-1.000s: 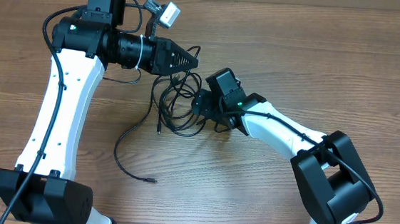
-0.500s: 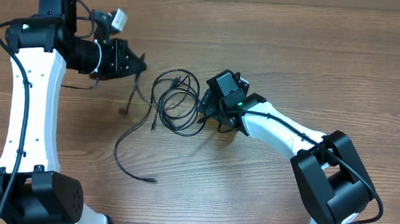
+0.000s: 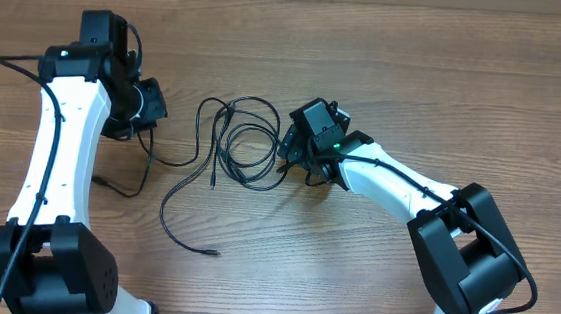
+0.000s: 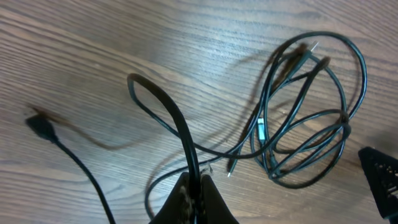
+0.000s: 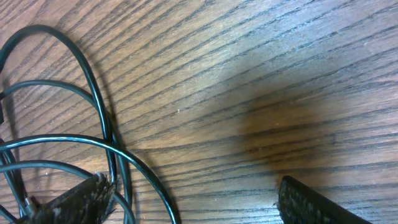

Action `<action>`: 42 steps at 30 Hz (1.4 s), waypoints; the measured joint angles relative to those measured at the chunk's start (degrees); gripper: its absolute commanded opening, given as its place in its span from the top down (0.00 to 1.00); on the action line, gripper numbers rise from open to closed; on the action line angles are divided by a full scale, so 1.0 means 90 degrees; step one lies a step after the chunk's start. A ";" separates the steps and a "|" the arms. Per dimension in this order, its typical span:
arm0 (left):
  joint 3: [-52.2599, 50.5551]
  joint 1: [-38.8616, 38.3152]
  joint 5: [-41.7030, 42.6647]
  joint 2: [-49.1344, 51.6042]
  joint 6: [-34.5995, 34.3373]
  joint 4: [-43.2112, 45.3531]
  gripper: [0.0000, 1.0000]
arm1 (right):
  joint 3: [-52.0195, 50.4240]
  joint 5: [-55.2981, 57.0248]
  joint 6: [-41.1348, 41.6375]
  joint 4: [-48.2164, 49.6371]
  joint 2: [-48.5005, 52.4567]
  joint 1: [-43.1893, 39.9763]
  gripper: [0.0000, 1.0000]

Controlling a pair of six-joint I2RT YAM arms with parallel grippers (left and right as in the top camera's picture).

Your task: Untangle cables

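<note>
Left claw [image 4: 194, 182] pinches cable [image 4: 177, 124]; coil [image 4: 260, 129] centred on table [image 3: 417, 78] beside spread right claw [image 5: 189, 199].

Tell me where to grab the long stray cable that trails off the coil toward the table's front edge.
Grip the stray cable just behind its plug, coming straight down from above. That stretch lies flat and alone on the table, clear of the coil, so it can likely be pinched without snagging other loops.
</note>
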 measured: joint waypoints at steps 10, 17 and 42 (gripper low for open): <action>-0.0884 -0.0840 0.0148 0.0000 -0.0041 0.1341 0.18 | 0.0000 0.0005 0.0000 0.0000 0.0000 0.0000 0.15; -0.0755 -0.0894 0.0172 0.0000 -0.0039 0.0746 0.27 | 0.0000 0.0005 0.0002 0.0002 0.0002 0.0000 0.15; -0.1523 -0.2856 -0.1438 0.0056 -0.0384 0.1744 0.84 | 0.0000 0.0002 0.0019 -0.0002 0.0000 0.0000 0.15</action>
